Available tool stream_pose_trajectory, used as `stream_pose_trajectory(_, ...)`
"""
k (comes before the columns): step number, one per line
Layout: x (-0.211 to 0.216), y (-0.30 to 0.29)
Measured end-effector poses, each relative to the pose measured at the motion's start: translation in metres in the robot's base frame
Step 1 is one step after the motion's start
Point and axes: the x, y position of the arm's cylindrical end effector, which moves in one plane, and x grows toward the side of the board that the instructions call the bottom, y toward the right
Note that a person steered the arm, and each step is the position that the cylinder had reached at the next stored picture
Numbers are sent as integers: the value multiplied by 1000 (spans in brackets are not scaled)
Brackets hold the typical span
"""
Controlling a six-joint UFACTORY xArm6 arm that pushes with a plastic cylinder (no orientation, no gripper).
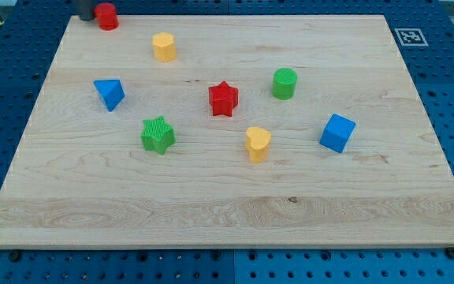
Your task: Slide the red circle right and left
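Our dark rod, my tip, touches the small red plastic circle from the view's left, gripping nothing, seemingly placed to push rightward.

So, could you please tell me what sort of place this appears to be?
Probably a robotics lab bench: a wooden board with small coloured blocks sits on a blue perforated table, with a printed marker tag at the corner.

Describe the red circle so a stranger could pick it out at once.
Start at the wooden board's top left corner in the view. The red circle stands there, just right of my tip. Unlike the red star mid-board, it is a plain round cylinder.
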Motion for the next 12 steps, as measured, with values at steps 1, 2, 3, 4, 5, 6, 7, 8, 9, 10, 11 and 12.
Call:
stream_pose_trajectory(1, 1, 93)
stream_pose_trajectory(2, 13, 109)
stream_pose_trajectory(3, 8, 132)
stream_pose_trajectory(4, 1, 151)
stream_pose_trajectory(5, 9, 203)
stream_pose_trajectory(6, 30, 235)
stream_pose_trajectory(7, 48, 235)
stream_pose_trajectory(8, 50, 232)
stream_pose_trajectory(9, 50, 219)
stream_pose_trajectory(10, 48, 198)
stream_pose_trajectory(11, 40, 185)
stream_pose_trajectory(12, 18, 174)
